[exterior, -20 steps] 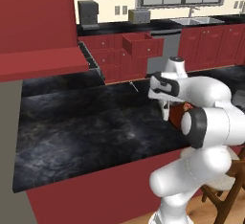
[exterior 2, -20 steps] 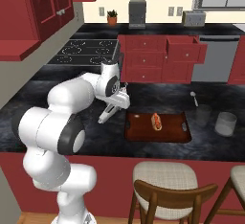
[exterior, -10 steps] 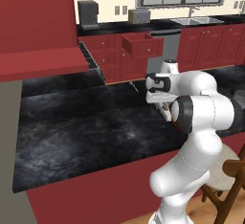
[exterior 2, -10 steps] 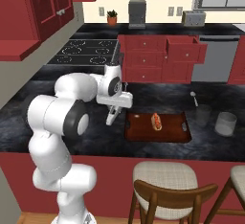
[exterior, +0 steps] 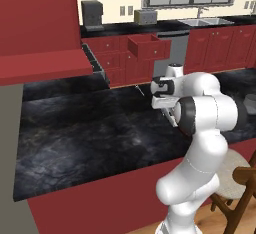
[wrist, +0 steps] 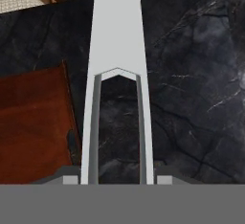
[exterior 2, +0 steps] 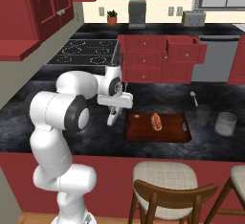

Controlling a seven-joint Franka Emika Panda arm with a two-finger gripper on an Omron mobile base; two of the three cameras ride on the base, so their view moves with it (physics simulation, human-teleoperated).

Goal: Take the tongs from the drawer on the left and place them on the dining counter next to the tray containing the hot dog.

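While the tongs point(wrist: 117, 50) run up the middle of the hand view, their two slim arms sit between the fingers of the claw point(wrist: 117, 179), which is clenched on them above the black marbled counter point(wrist: 191, 98). Just beside them lies the brown tray point(exterior 2: 158, 127), holding a hot dog point(exterior 2: 156, 121). Behind, across the aisle, a dark red drawer point(exterior: 149, 47) stands pulled out. Two grey cups point(exterior 2: 225, 123) stand on the counter past the tray.

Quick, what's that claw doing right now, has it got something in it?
Claw: closed on the tongs, held over the dining counter beside the tray.
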